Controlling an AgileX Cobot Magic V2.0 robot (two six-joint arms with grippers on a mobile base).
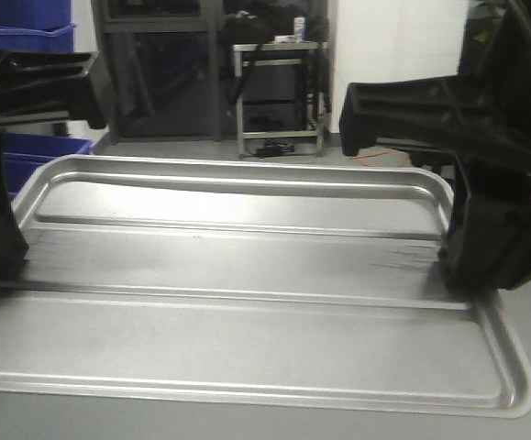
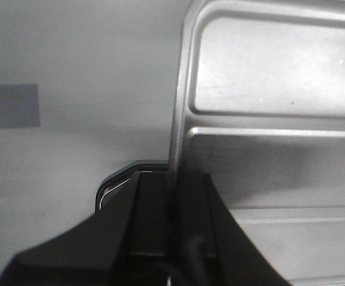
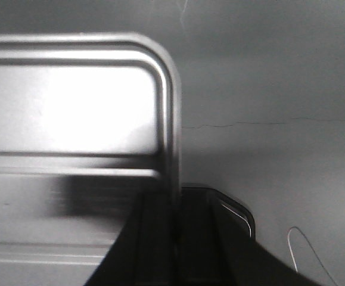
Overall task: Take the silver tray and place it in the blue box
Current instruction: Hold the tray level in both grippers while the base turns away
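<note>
Where the left gripper [image 2: 173, 179] closes, its two black fingers [image 2: 151, 202] are pinched together on the raised rim of the large shallow grey metal tray [image 1: 247, 266] — one finger outside the rim, one inside over the recessed panel. The right gripper [image 3: 177, 199] is clamped the same way on the opposite short rim, just below a rounded corner. Between the two sets of jaws the tray spans nearly the whole front view, its two long ridges running from one gripper to the other.

Beyond the left jaws, past the tray's far corner, sits a deep blue plastic crate [image 1: 40, 151] with a lipped rim, partly hidden by the left arm. More stacked blue crates [image 1: 22, 32] show above it, though what they rest on is hard to tell. Further back, beyond the gap between the jaws, a metal trolley [image 1: 279, 92] stands beside dark glass doors [image 1: 155, 73], with an orange cable [image 1: 384, 154] on the floor near it.

Outside each rim the wrist views show open grey floor [image 2: 71, 53] — a darker rectangular patch [image 2: 8, 105] outward of the left jaws, a thin white wire [image 3: 300, 247] outward of the right jaws.
</note>
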